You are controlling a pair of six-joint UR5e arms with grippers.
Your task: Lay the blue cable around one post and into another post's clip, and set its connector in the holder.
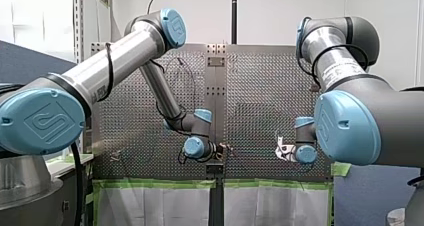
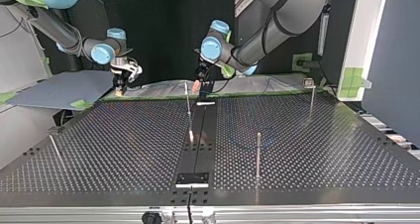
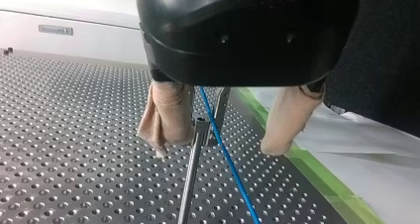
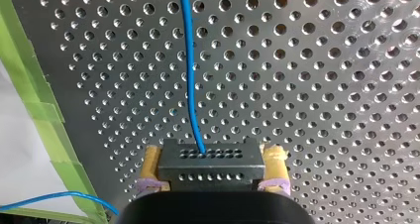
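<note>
Gripping the black connector (image 4: 210, 164) squarely between the yellow pads (image 4: 151, 167) of the right jaws, with the blue cable (image 4: 190, 75) leaving its face and running ahead over the perforated tabletop (image 4: 322, 85). Spread wide at the left jaws, beige pads (image 3: 166, 117) either side of a thin post (image 3: 190, 179) and its clip (image 3: 203, 130), cable passing between them apparently untouched (beside the clip; seated or not, cannot tell). Likely light, limp and springy; best pinched close to the post for steering, never tugged hard against the connector. Rigid there, so safe to hold by the short sides. No legible writing: only an unreadable label (image 1: 336, 72) on my right arm (image 1: 350, 41).
</note>
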